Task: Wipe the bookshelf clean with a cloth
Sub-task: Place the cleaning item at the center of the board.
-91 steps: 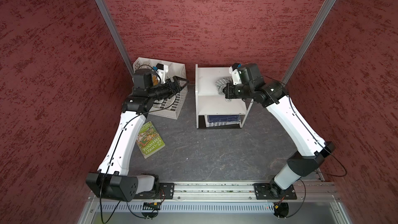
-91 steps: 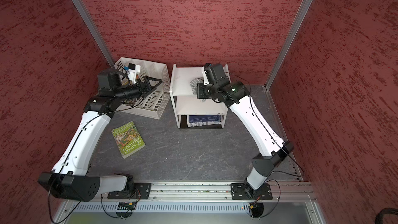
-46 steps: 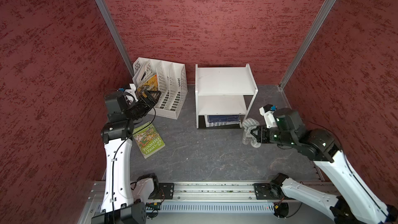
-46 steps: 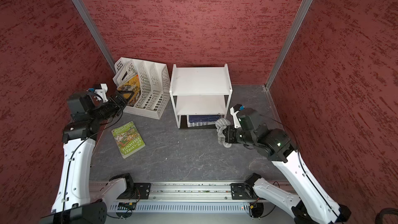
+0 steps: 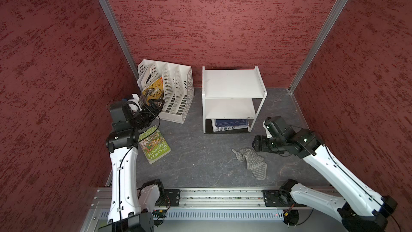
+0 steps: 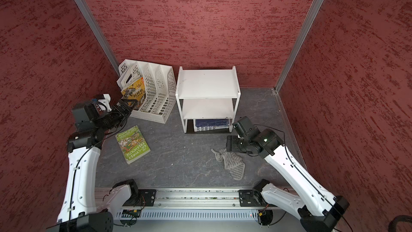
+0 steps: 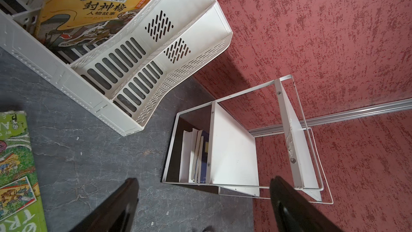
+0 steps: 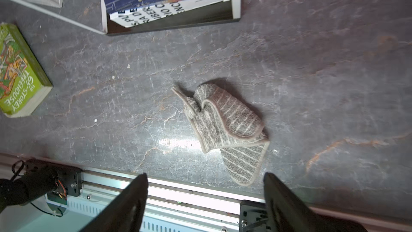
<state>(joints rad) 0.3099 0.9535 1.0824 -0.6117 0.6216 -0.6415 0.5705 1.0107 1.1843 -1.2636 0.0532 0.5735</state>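
Note:
The white bookshelf (image 5: 231,83) (image 6: 207,83) stands at the back of the table, its top and middle boards bare. It also shows in the left wrist view (image 7: 234,148). The striped grey cloth (image 5: 254,161) (image 6: 233,164) (image 8: 225,119) lies crumpled on the table in front of the shelf's right side. My right gripper (image 5: 255,146) (image 6: 228,143) (image 8: 205,177) hovers just right of the cloth, open and holding nothing. My left gripper (image 5: 156,103) (image 6: 128,103) (image 7: 202,179) is open and empty by the file rack's front left corner.
A white perforated file rack (image 5: 176,92) (image 6: 156,94) (image 7: 124,68) holding a yellow book stands left of the shelf. A green book (image 5: 155,145) (image 6: 133,143) (image 8: 17,72) lies flat near the left arm. Blue books fill the shelf's bottom tier (image 5: 231,124). Red walls enclose the table.
A second ago the right gripper held the cloth on the shelf's top board. It came down to the table's right front and opened, and the cloth dropped. The left arm drew back from the rack.

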